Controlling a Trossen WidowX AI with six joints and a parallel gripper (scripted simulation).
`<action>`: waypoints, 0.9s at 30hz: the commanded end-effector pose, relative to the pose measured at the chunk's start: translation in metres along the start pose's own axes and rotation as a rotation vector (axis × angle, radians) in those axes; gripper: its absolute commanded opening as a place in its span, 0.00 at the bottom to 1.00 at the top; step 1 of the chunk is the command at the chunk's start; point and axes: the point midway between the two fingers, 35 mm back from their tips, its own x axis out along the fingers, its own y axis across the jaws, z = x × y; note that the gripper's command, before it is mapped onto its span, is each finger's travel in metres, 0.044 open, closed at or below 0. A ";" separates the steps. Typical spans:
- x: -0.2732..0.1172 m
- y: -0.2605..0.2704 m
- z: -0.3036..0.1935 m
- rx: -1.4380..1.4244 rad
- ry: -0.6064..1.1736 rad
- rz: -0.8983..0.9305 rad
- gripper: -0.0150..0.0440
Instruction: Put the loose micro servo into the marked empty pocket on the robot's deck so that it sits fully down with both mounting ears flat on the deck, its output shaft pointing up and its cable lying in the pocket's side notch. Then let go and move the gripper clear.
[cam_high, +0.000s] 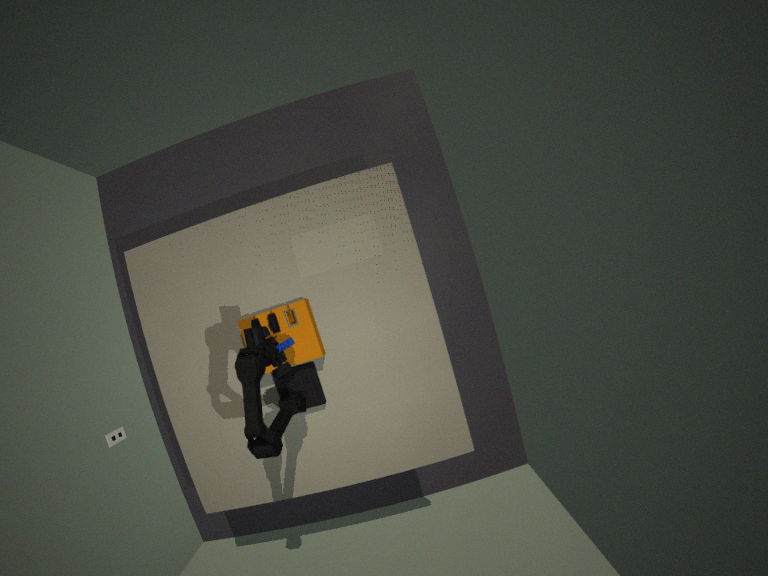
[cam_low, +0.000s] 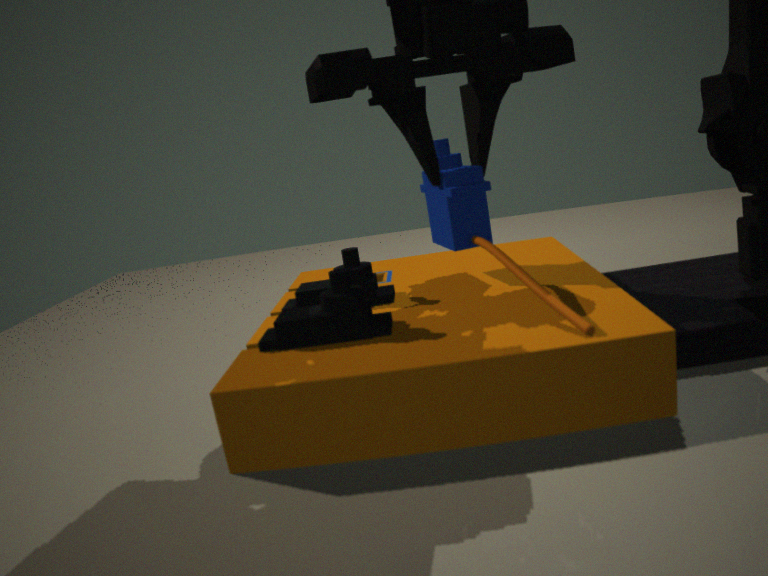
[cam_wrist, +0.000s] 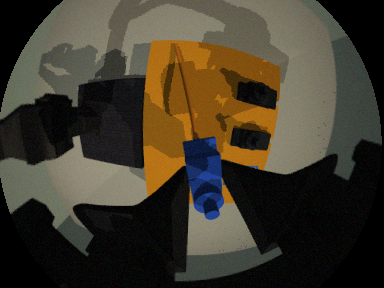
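Observation:
The blue micro servo (cam_high: 285, 344) (cam_low: 459, 217) (cam_wrist: 202, 162) hangs above the orange deck (cam_high: 313, 341) (cam_low: 434, 396) (cam_wrist: 155, 170). My gripper (cam_low: 460, 179) (cam_wrist: 203, 167) is shut on its upper part. In the exterior view its shaft points up with a slight lean. Its orange-brown cable (cam_low: 527, 279) (cam_wrist: 185, 90) leaves the lower body and slopes down, away from the pocket side; whether its end touches the deck I cannot tell. The pocket's marked outline (cam_high: 295, 318) (cam_low: 389, 276) (cam_wrist: 254, 167) shows near the deck's edge, partly hidden in the exterior view and the wrist view.
Two black servos stand in the deck beside the pocket, one nearer it (cam_high: 273, 322) (cam_wrist: 251, 138) and one farther (cam_low: 334, 310) (cam_wrist: 256, 94). Their shafts stick up. The dark base block (cam_high: 313, 387) (cam_low: 669, 291) (cam_wrist: 112, 122) lies along the deck's opposite side, by the arm's lower links.

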 end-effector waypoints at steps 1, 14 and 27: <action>-0.002 0.002 -0.018 0.000 0.004 -0.011 0.25; -0.003 0.012 -0.053 0.005 0.007 -0.010 0.25; -0.003 0.012 -0.053 0.393 0.005 -0.012 0.25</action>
